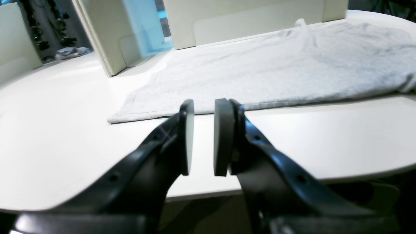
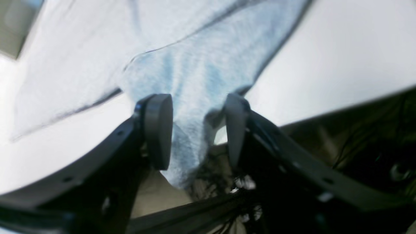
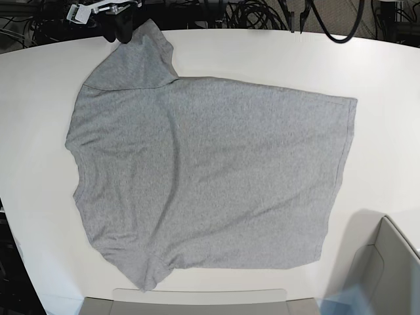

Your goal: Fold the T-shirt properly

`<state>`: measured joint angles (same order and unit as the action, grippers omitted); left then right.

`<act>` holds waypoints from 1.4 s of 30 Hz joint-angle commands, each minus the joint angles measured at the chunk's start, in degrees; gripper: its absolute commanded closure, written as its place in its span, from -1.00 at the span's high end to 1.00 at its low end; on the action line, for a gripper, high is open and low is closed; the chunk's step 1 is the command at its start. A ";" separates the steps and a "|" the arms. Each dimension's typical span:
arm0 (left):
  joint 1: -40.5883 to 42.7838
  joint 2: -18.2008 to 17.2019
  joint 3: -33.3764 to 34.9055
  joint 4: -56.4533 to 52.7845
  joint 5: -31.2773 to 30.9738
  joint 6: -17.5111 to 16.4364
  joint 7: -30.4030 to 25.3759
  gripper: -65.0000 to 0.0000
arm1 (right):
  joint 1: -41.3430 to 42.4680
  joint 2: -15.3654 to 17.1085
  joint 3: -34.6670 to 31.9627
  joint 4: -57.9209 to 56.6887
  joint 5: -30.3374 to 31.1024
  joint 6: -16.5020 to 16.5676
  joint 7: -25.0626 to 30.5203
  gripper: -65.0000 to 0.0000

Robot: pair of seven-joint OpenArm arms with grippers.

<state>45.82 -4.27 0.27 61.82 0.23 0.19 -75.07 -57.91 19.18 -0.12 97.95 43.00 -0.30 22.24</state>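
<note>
The heather-grey T-shirt (image 3: pixel 210 170) lies spread flat on the white table (image 3: pixel 39 85), plain side up, with no lettering showing. One sleeve (image 3: pixel 141 59) reaches the far table edge. My right gripper (image 3: pixel 123 34) is at that sleeve's tip. In the right wrist view its jaws (image 2: pixel 196 104) stand wide apart, and the sleeve cloth (image 2: pixel 195 58) lies loose between them, drooping over the edge. My left gripper (image 1: pixel 204 107) hovers at the far table edge, away from the shirt, open by a narrow gap with nothing in it. The left gripper's fingertips show at the top of the base view.
A cream box (image 3: pixel 387 269) stands at the near right corner, and a low cream tray (image 3: pixel 197 302) runs along the near edge. In the left wrist view the cream box (image 1: pixel 107 35) and the cream tray (image 1: pixel 243 19) rise behind the shirt. Cables (image 3: pixel 262 13) hang past the far edge.
</note>
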 commanded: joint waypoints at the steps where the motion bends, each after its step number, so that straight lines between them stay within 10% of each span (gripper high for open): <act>1: 1.08 -0.69 -0.14 0.29 -0.27 0.12 -1.72 -0.61 | -0.86 0.38 0.16 0.03 0.73 0.34 0.75 -0.12; 28: 5.56 -1.66 -0.14 12.86 -1.59 0.30 4.69 -0.58 | 6.44 -1.82 -1.33 -4.72 1.26 0.34 -8.04 -0.11; 33: 7.76 -5.27 2.32 21.47 -13.20 -0.05 14.98 -0.50 | 5.73 -1.82 -1.33 -4.55 1.26 0.34 -8.04 -0.11; 42: 8.64 -24.08 9.53 39.32 -49.06 -0.05 44.25 -0.32 | 5.12 -1.38 -1.24 -4.55 1.17 0.34 -8.04 -0.11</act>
<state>53.95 -27.88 10.17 100.40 -49.91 0.01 -28.82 -51.77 17.58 -1.34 93.30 43.99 0.91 16.05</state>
